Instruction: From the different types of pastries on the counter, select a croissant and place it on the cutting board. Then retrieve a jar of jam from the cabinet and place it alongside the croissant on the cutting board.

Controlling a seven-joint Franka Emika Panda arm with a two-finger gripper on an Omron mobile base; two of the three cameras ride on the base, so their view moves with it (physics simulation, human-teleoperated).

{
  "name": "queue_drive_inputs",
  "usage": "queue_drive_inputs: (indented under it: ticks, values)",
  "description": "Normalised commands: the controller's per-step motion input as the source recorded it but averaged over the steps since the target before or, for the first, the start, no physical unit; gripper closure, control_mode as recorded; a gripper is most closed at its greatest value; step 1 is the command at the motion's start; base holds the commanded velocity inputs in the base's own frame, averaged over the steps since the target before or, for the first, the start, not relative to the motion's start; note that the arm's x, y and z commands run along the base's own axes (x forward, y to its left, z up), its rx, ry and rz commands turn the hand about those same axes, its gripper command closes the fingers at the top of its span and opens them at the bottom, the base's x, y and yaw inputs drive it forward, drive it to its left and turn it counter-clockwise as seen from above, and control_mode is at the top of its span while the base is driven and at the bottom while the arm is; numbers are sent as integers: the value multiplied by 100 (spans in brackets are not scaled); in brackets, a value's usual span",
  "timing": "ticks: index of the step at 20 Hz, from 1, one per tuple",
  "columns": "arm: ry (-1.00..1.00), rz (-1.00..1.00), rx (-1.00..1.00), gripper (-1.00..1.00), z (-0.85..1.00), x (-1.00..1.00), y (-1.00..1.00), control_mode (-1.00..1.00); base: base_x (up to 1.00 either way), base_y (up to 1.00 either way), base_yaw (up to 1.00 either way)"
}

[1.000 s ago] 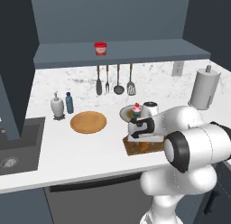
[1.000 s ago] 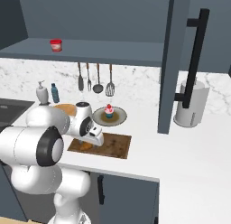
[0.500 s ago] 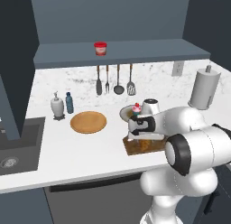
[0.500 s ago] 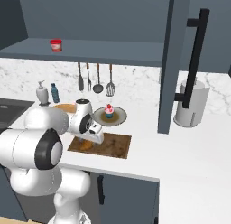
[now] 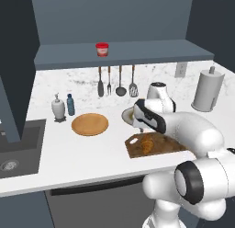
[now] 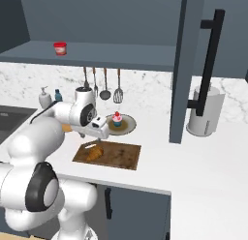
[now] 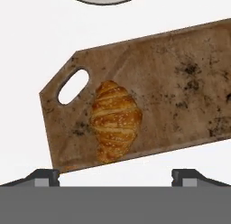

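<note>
Croissant [image 7: 115, 121]: golden-brown, ridged, flaky crescent, lying flat on the cutting board [image 7: 180, 83] beside the handle hole. Board is a dark, stained wooden rectangle with clipped corners, on the white worktop [image 5: 92, 153]. Tool [image 7: 115, 175] hangs above the croissant, fingertips spread wide, gripping nothing. Jar of jam [image 5: 102, 49], red lid and squat, sits on the cabinet [image 5: 151, 50] ledge. Pink-frosted cupcake [image 6: 116, 119] on a dish behind the board. Round tan plate [image 5: 90, 124], blue bottle [image 5: 70, 104], soap dispenser [image 5: 58, 107] to the left; hanging utensils [image 5: 117, 82], paper towel roll [image 5: 206, 90].
</note>
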Motion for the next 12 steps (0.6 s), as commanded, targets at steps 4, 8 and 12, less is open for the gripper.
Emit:
queue_drive_inputs:
  ticks: [4, 8, 12]
  values:
    - [-8, 1, -1, -100, 7, -69, 9, -100, 0, 0, 0]
    - [-24, 1, 0, -100, 39, -56, 8, -100, 0, 0, 0]
    - [-28, 2, 0, -100, 94, -18, 13, -100, 0, 0, 0]
